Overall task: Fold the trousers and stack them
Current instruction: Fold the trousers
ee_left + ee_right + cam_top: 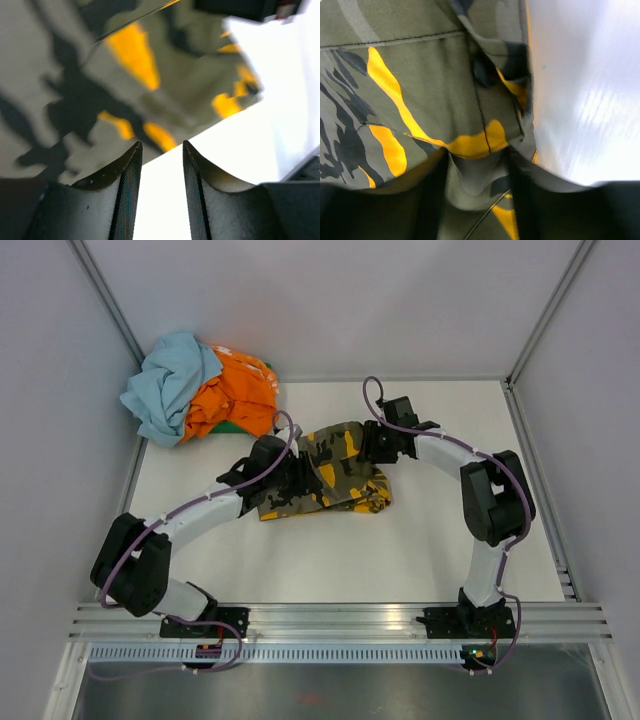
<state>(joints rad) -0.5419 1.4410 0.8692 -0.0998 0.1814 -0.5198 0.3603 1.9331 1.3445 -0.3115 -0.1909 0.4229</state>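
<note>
A metal rail (340,620) is being seen along the near edge. At the middle of the white table (420,550), the trousers (335,475) are lying folded. The left gripper (160,150) is being held slightly parted and empty above them. A fold is being straddled by the open right gripper (477,172). A pile of clothes (200,390) is lying in the far left corner, enclosed by grey walls (330,300).

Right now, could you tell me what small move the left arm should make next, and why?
Probably ease the left claw forward and close on the edge of the trousers: bare table shows between its open fingers, while the right claw is open around cloth.
</note>
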